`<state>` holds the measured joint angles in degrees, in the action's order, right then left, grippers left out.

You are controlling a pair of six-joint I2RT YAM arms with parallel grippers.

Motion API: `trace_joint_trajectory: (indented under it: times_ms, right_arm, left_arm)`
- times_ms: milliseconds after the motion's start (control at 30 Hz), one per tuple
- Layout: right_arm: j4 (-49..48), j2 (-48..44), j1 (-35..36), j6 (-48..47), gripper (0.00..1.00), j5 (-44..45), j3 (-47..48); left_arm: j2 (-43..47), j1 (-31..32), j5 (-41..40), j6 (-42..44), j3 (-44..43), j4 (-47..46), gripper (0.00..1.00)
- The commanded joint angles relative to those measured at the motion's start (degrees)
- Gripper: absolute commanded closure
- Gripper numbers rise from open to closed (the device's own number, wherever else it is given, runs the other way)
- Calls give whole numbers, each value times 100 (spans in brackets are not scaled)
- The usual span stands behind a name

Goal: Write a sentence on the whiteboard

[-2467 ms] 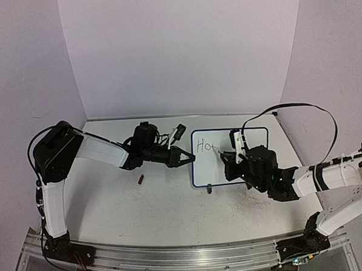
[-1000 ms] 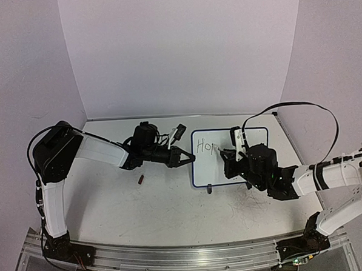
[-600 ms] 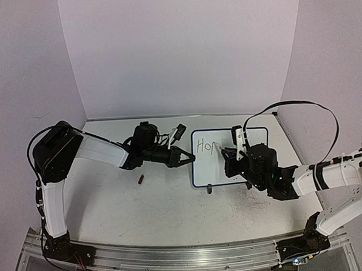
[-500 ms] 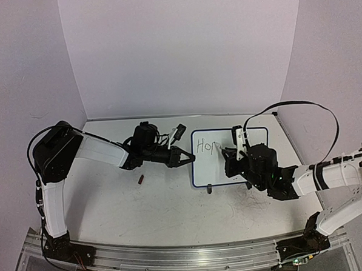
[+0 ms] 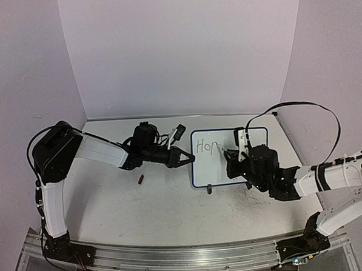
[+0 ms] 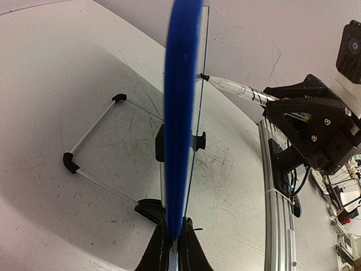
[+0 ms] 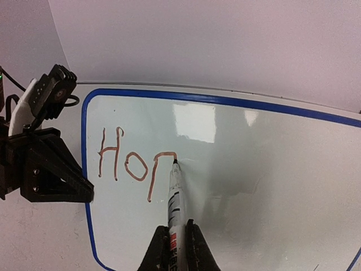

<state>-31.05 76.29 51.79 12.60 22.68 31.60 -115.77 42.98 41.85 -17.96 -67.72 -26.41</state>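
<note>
Standing upright on its wire stand (image 6: 93,132) toward the back of the table (image 5: 167,215), the whiteboard (image 7: 271,169) faces the right arm, so its face can take a level pen stroke. The sentence (image 7: 132,164) is barely begun. "Ho" sits complete near the upper left corner, and a third letter has only its stem and the top of its bowl, likely a "p". The marker (image 7: 175,197) touches the board with its tip at the end of that arc.

The right gripper (image 7: 176,243) is clamped on the marker's barrel, with the pen pointing straight out between the fingers, which gives the wrist direct control of the tip. The left gripper (image 6: 176,251) is pinched closed on the board's blue left edge. I judge that it braces the board against the pen's push, since the light stand could otherwise slide or tip. A small dark piece (image 5: 141,179), possibly the marker's cap, lies on the table apart from the board's left side.
</note>
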Motion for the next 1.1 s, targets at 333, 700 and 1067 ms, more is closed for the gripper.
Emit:
trace_joint_trajectory:
  times_ms: [333, 700, 1067]
  right_arm:
    - [38, 199, 50, 175, 100, -189, 16]
    - [-152, -28, 75, 102, 100, -231, 51]
    - [-152, -205, -36, 102, 100, -72, -120]
  left_arm:
    - [445, 27, 157, 46, -6, -89, 100]
    - [434, 26, 142, 55, 28, -92, 100]
    - [472, 26, 139, 55, 48, -75, 100]
